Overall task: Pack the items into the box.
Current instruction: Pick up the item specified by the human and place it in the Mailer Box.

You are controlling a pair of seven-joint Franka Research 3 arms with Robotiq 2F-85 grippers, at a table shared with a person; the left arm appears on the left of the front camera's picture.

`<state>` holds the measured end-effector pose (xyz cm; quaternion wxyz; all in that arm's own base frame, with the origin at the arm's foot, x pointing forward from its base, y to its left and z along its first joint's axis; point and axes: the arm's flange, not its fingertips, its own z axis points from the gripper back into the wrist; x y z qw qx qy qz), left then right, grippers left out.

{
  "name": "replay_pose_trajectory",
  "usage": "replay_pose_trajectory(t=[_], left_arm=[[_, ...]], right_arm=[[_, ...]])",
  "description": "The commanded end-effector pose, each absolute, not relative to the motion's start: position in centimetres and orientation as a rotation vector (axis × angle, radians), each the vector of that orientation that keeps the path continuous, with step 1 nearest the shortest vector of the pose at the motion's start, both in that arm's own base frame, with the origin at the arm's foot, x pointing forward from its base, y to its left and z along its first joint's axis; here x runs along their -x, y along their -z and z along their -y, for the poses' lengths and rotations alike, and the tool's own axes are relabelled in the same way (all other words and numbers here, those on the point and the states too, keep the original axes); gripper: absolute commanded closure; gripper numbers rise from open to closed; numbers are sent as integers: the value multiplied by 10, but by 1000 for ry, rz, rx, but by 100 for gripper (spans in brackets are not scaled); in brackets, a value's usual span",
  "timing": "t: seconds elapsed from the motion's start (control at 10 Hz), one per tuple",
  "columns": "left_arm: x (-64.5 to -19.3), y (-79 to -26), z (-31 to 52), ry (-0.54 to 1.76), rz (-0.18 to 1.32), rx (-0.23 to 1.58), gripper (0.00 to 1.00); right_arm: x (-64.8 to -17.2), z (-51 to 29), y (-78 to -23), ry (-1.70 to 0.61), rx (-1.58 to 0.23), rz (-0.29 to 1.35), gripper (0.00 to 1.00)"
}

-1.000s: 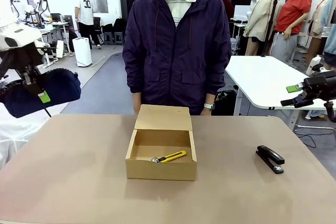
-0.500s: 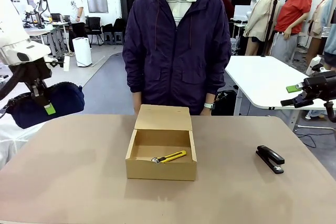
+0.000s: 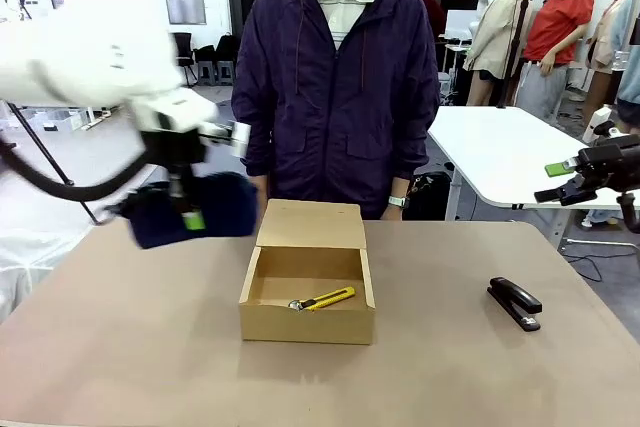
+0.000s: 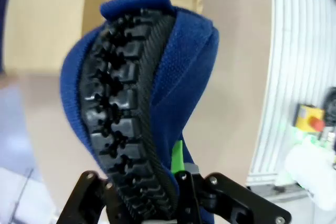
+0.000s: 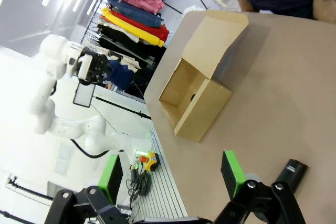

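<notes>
the table (image 3: 120,347) is topped at its middle by the box (image 3: 307,325), its lid raised; the navy pouch (image 3: 225,209) is clamped between the closed fingers of the left gripper (image 3: 188,215), in the air just left of the box; the right gripper (image 3: 553,182) is spread wide, holding nothing, off the table's right side; the knife (image 3: 325,299) is laid inside the box

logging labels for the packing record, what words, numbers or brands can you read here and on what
No text can be read in these pictures.
box: plain brown cardboard, no print.
utility knife: too small to read any brand.
pouch: blue fabric and black zipper, no label in sight.
stapler: no legible mark.
</notes>
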<state>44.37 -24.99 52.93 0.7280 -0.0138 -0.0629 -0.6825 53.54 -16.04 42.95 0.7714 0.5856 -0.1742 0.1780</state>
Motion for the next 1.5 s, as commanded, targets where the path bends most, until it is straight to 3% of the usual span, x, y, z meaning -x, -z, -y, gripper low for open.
replay_pose_trajectory(t=[0.0, 0.3, 0.7, 1.1, 1.4], left_arm=[[-475, -518, 301, 1671, 196, -59, 100], [-483, -476, 355, 1872, 199, -28, 100], [-488, -420, 376, 1951, 158, -21, 100], [-495, -354, 389, 1942, 98, 44, 100], [-497, -335, 388, 1906, 75, 66, 100]], right_arm=[[-536, 159, -435, -376, -1255, 367, 0], [-536, 159, -435, -376, -1255, 367, 0], [-536, 159, -435, -376, -1255, 367, 0], [-536, 159, -435, -376, -1255, 367, 0], [-536, 159, -435, -376, -1255, 367, 0]])
